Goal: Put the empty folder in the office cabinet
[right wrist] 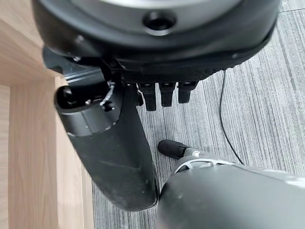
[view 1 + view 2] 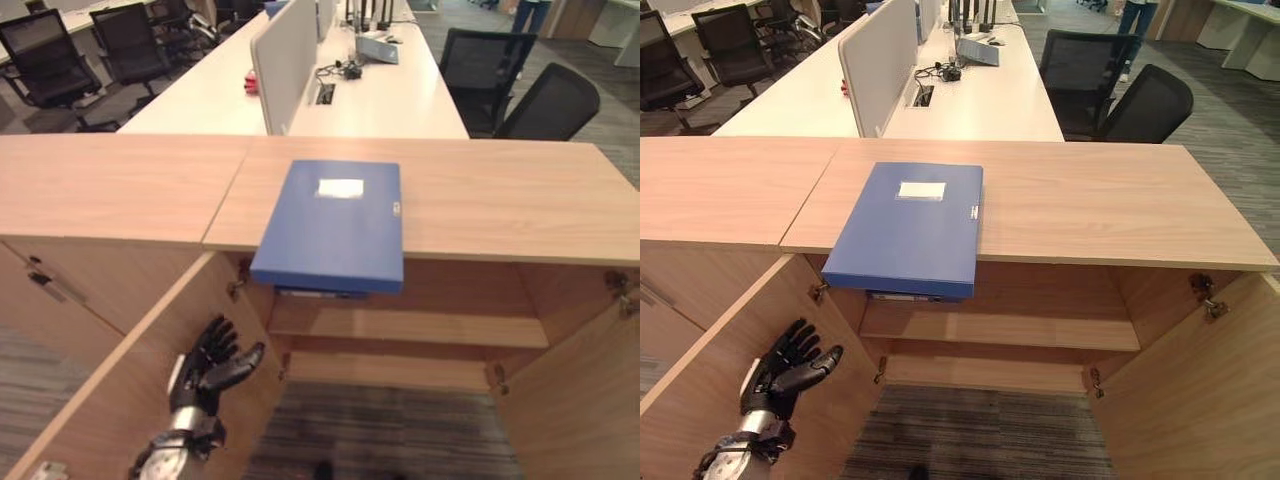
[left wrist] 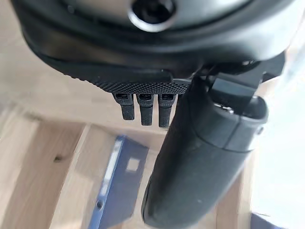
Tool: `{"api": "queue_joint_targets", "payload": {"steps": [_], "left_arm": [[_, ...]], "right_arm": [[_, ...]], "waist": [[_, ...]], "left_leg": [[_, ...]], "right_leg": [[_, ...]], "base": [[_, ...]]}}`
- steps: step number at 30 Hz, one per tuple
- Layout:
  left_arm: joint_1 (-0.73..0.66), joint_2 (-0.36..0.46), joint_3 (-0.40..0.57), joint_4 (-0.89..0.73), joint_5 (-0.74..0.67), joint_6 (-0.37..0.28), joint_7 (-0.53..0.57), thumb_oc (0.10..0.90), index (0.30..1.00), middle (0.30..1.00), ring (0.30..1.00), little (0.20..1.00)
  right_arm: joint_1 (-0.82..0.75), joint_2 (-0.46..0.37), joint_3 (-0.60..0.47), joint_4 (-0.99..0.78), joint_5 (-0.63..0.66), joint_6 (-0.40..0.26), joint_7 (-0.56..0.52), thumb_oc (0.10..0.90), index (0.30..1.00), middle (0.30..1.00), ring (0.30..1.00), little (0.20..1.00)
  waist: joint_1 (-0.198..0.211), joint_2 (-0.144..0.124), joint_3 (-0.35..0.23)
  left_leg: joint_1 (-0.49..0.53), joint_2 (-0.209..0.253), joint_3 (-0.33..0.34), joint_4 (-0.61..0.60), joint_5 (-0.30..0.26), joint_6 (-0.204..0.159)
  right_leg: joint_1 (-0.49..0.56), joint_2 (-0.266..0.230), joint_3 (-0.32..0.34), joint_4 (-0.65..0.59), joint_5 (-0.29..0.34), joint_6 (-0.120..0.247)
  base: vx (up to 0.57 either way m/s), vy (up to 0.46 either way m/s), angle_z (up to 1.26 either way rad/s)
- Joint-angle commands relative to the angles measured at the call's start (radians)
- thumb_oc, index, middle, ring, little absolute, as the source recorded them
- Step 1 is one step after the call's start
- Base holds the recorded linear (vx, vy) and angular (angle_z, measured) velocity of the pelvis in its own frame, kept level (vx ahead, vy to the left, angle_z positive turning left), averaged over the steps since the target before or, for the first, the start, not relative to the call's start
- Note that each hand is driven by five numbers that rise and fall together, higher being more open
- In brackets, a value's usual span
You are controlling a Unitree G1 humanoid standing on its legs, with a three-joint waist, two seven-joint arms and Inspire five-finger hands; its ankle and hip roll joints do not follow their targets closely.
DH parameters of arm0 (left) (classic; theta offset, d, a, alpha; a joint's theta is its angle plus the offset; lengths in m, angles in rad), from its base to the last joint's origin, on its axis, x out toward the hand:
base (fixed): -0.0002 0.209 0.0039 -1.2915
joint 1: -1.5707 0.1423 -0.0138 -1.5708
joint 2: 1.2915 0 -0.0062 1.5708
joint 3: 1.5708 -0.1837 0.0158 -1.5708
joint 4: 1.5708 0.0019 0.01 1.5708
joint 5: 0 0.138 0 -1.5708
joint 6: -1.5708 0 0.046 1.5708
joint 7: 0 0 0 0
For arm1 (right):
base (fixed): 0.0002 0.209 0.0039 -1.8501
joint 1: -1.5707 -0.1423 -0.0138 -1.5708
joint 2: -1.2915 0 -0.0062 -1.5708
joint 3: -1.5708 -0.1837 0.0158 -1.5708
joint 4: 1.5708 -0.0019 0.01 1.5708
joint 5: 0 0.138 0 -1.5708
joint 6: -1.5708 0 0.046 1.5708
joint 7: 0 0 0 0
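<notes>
The left hand (image 2: 212,368) hangs low on the left, just in front of the inner face of the open left cabinet door (image 2: 120,390), its fingers spread and straight, holding nothing. Its own wrist view shows the fingers (image 3: 145,109) straight beside the thumb.

Further right, the blue folder (image 2: 335,225) lies flat on the wooden top of the office cabinet (image 2: 500,195), a white label (image 2: 340,187) on its cover. Its near edge sticks out past the front lip of the top, above the open compartment. Beneath that overhang, the edge of a second blue folder (image 2: 320,292) shows just inside the cabinet, above a bare wooden shelf (image 2: 430,328).

The right door (image 2: 590,400) also stands open. The right hand (image 1: 162,76) hangs over grey carpet (image 1: 267,95) beside a wooden panel, fingers straight and empty.

Behind the cabinet stand a long white table (image 2: 380,100) and black office chairs (image 2: 550,100).
</notes>
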Motion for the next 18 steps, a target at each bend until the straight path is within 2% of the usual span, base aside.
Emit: {"api": "queue_joint_targets", "payload": {"steps": [1, 6, 8, 9, 11, 15, 18], "left_arm": [[-0.054, -0.006, 0.086, -0.145, 0.074, -0.132, 0.077, 0.800, 0.900, 0.900, 0.900, 0.900], [-0.085, -0.010, 0.149, -0.210, 0.175, -0.162, 0.162, 0.800, 0.900, 0.900, 0.900, 0.900], [-0.103, -0.011, 0.190, -0.238, 0.252, -0.181, 0.226, 0.800, 0.900, 0.900, 0.900, 0.900], [-0.129, -0.010, 0.220, -0.254, 0.336, -0.184, 0.303, 0.800, 0.900, 0.900, 0.900, 0.900], [-0.150, -0.007, 0.237, -0.271, 0.380, -0.191, 0.341, 0.800, 0.900, 0.900, 0.900, 0.900], [-0.229, 0.050, 0.260, -0.341, 0.513, -0.210, 0.434, 0.800, 0.900, 0.900, 0.900, 0.900], [-0.273, 0.090, 0.259, -0.376, 0.562, -0.211, 0.464, 0.800, 0.900, 0.900, 0.900, 0.900]], "right_arm": [[-0.047, 0.001, 0.045, 0.003, -0.014, -0.009, -0.005, 0.800, 0.900, 0.900, 0.900, 0.900], [-0.044, 0.020, 0.046, -0.003, 0.006, -0.016, -0.015, 0.800, 0.900, 0.900, 0.900, 0.900], [-0.036, 0.032, 0.049, -0.005, 0.009, -0.019, -0.021, 0.800, 0.900, 0.900, 0.900, 0.900], [-0.028, 0.043, 0.054, -0.003, 0.013, -0.022, -0.025, 0.800, 0.900, 0.900, 0.900, 0.900], [-0.027, 0.050, 0.059, -0.003, 0.015, -0.026, -0.031, 0.800, 0.900, 0.900, 0.900, 0.900], [-0.035, 0.069, 0.080, -0.004, 0.019, -0.035, -0.043, 0.800, 0.900, 0.900, 0.900, 0.900], [-0.038, 0.074, 0.091, 0.003, 0.011, -0.038, -0.048, 0.800, 0.900, 0.900, 0.900, 0.900]], "waist": [[0.023, -0.058, 0.002], [0.036, -0.068, 0.004], [0.042, -0.073, 0.003], [0.045, -0.078, 0.001], [0.047, -0.081, 0.000], [0.045, -0.091, -0.006], [0.043, -0.094, -0.013]], "left_leg": [[-0.003, -0.032, -0.069, -0.011, -0.060, 0.008], [0.001, -0.033, -0.075, -0.011, -0.065, 0.006], [0.004, -0.033, -0.079, -0.011, -0.066, 0.004], [0.004, -0.032, -0.082, -0.011, -0.067, 0.002], [0.005, -0.032, -0.084, -0.011, -0.068, 0.000], [0.009, -0.032, -0.084, -0.011, -0.071, -0.004], [0.013, -0.032, -0.081, -0.011, -0.074, -0.005]], "right_leg": [[0.061, -0.049, -0.012, 0.010, -0.027, 0.077], [0.069, -0.052, -0.025, 0.008, -0.032, 0.077], [0.072, -0.053, -0.030, 0.008, -0.033, 0.077], [0.074, -0.054, -0.033, 0.008, -0.035, 0.078], [0.076, -0.054, -0.035, 0.008, -0.036, 0.079], [0.080, -0.055, -0.038, 0.008, -0.039, 0.082], [0.082, -0.056, -0.038, 0.008, -0.038, 0.084]], "base": [[0.00, 0.000, 0.00], [0.00, -0.011, 0.01], [0.01, -0.024, 0.09], [0.01, -0.027, 0.08], [0.01, -0.025, 0.09], [0.01, -0.016, 0.05], [0.00, 0.000, 0.00]]}}
